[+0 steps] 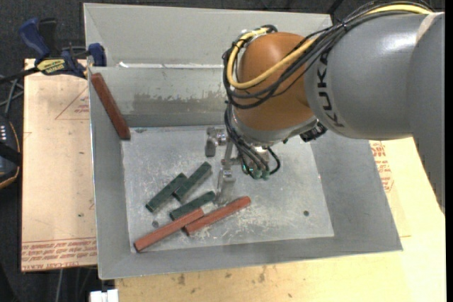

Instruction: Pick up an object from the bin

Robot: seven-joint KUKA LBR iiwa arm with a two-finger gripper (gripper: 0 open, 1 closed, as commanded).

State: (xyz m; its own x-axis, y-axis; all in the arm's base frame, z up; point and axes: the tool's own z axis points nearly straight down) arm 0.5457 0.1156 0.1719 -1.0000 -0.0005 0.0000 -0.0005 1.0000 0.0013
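Note:
My gripper [219, 163] hangs low over the middle of the bin, open, with nothing between its fingers. One fingertip [226, 184] comes down just beside the upper end of a dark green block [191, 207] and above a red-brown stick [219, 213]. Another dark green block [193, 179] lies just left of the gripper. A third green block [161, 197] lies farther left. A longer red-brown stick [161, 234] lies along the front, end to end with the first one.
A long red-brown stick [109, 106] leans against the bin's left wall. The arm and its orange cover hang over the bin's back right part. Bare floor lies to the right of the sticks.

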